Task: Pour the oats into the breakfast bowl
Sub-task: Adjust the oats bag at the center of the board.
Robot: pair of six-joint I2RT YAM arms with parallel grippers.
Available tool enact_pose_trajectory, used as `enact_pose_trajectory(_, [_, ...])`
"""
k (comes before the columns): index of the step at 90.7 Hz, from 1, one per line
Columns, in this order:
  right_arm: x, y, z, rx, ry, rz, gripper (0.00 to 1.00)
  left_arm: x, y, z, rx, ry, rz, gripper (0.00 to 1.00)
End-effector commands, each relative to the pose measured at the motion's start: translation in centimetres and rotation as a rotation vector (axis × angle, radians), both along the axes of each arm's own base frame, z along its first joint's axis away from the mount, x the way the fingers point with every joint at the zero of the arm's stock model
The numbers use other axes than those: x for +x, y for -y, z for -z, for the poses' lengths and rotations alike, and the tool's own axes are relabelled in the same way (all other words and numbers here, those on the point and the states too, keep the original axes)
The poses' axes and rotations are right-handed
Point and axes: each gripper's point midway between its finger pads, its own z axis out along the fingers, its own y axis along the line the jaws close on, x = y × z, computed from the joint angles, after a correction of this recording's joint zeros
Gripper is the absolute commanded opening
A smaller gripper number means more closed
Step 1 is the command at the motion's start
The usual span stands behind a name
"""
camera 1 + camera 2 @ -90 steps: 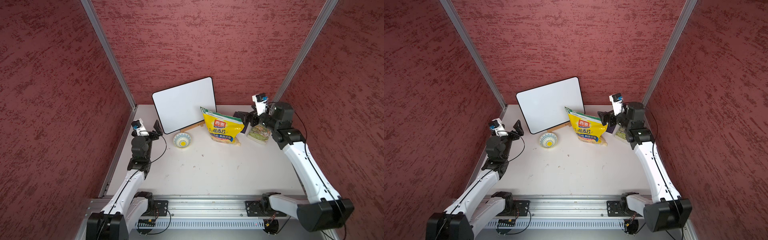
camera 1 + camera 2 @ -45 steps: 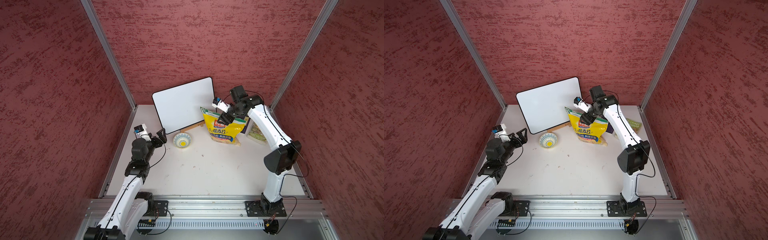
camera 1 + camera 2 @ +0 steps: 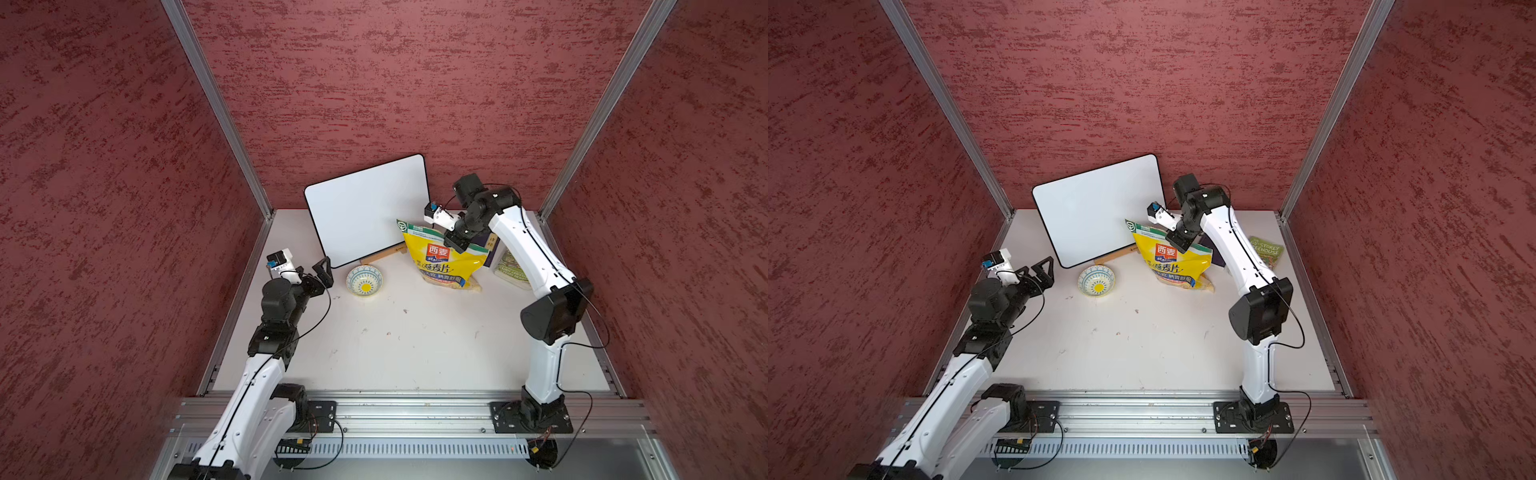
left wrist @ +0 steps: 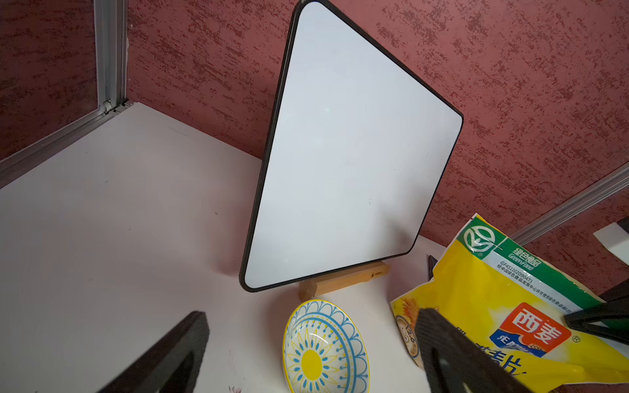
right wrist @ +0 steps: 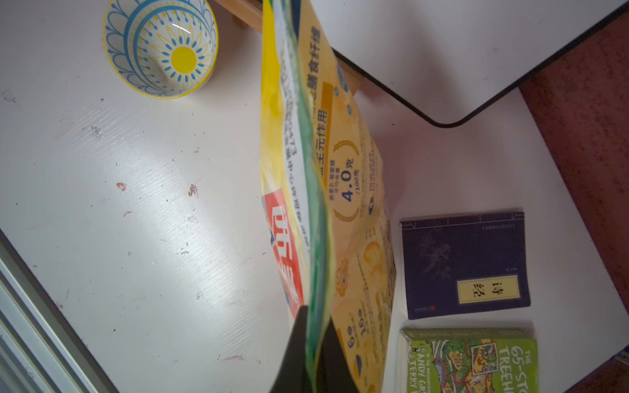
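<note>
Left pincer (image 3: pixel 1047 271) hangs wide open, holding nothing, near the small round ceramic bowl w/ blue-patterned rim and yellow flower centre (image 3: pixel 364 281). The bowl sits empty on the white tabletop (image 3: pixel 415 345), just in front of the black-rimmed white board (image 3: pixel 368 210). It's hard, prob. brittle, and light enough to skid if knocked.

Right of it the large yellow plastic bag w/ red logo and green-white top edge (image 3: pixel 442 262) stands upright, leaning a bit, oats inside. Whether its mouth is open or sealed I can't tell. The film is soft, slick and floppy. The contents are loose and prob. weigh low, so expect sag and swing.

Right pincer (image 5: pixel 315 320) is clamped on the top edge toward its right end. That's a fair hold for lifting, but tipping prob. wants a second grip lower down.

Count: 2 pincers, 1 bowl, 1 board, 1 bag, 2 books lying flat just right of the bag: dark blue book (image 5: pixel 464 265), green book (image 5: pixel 469 360).
</note>
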Motion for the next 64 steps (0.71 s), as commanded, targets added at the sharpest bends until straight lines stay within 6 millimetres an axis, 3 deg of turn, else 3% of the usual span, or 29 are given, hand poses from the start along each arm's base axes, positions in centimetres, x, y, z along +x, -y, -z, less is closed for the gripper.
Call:
enact_pose_trajectory(1, [-1.5,-0.1,-4.6,0.071,0.062,0.087,0.0,-0.3,0.6,-0.5,-0.004,0.003,0.026,1.0])
enact_pose_trajectory(15, [-2.9,-0.3,-8.3,0.158,0.072,0.253,0.0,-0.7,1.5,-1.6,-0.011,0.007,0.053,1.0])
enact_pose_trajectory(22, [-4.1,-0.9,-9.2,0.186,0.044,0.331,0.0,-0.9,2.2,-2.1,-0.037,0.004,0.067,1.0])
enact_pose_trajectory(33, [-5.3,-1.6,-9.4,0.197,0.02,0.455,0.0,-1.0,4.3,-2.6,-0.077,-0.014,0.117,1.0])
enact_pose_trajectory(44, [-5.2,-2.9,-9.2,0.272,-0.013,0.598,0.0,-0.8,7.3,-2.8,-0.083,-0.039,0.173,1.0])
enact_pose_trajectory(61, [-4.6,-5.5,-9.0,0.398,0.026,0.637,0.0,-0.2,11.8,-2.8,-0.083,-0.059,0.27,1.0])
enact_pose_trajectory(64, [-4.7,-5.7,-8.8,0.418,0.016,0.634,0.04,0.0,12.5,-2.7,-0.083,-0.062,0.281,1.0])
